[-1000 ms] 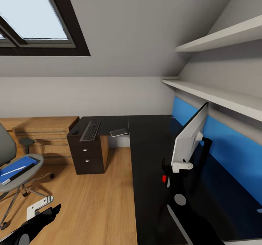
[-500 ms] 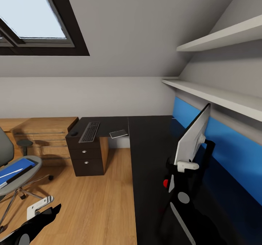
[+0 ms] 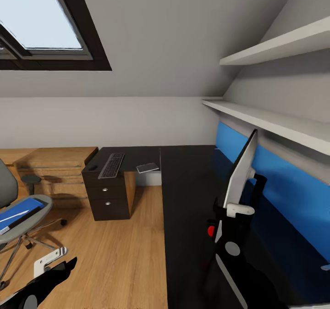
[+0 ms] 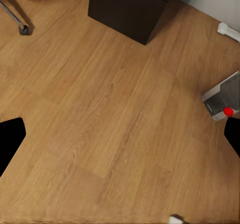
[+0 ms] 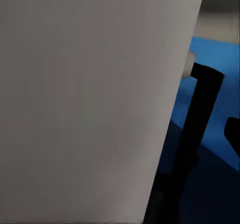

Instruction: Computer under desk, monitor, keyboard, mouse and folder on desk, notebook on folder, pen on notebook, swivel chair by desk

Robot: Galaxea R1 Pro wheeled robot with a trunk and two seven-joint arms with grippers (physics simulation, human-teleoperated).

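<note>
Left wrist: computer (image 4: 221, 100) on floor; head: monitor (image 3: 240, 173).

The slim black keyboard (image 3: 112, 165) and small grey notebook (image 3: 148, 167) lie on the glossy black L-shaped desk (image 3: 183, 180). The flat blue folder (image 3: 18, 210) lies on the grey padded swivel chair (image 3: 20, 217), left of it.

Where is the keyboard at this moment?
In the head view, the keyboard lies on the desk's far left wing, above the drawer unit, between mouse and notebook.
</note>
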